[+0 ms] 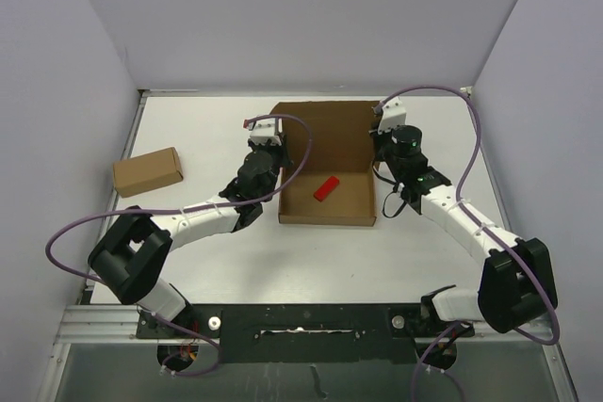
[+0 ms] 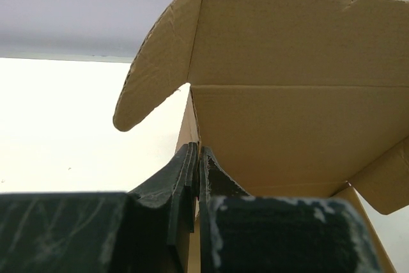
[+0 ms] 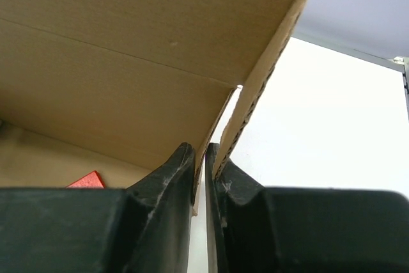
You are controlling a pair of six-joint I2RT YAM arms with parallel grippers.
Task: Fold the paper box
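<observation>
The paper box (image 1: 330, 134) lies open in the middle of the table, its back panel raised and a small red block (image 1: 325, 188) on its floor. My left gripper (image 1: 279, 159) is at the box's left wall. In the left wrist view the gripper (image 2: 198, 153) is shut on that wall's edge, with the box's (image 2: 287, 113) back panel and rounded flap ahead. My right gripper (image 1: 378, 153) straddles the right wall. In the right wrist view the gripper (image 3: 199, 149) is shut, the box's (image 3: 115, 62) wall held between the jaws with a sliver of daylight beside it. The red block (image 3: 86, 180) peeks in at lower left.
A much smaller brown cardboard box (image 1: 148, 171) lies at the table's left side. Grey walls enclose the table on the left, back and right. Purple cables loop over both arms.
</observation>
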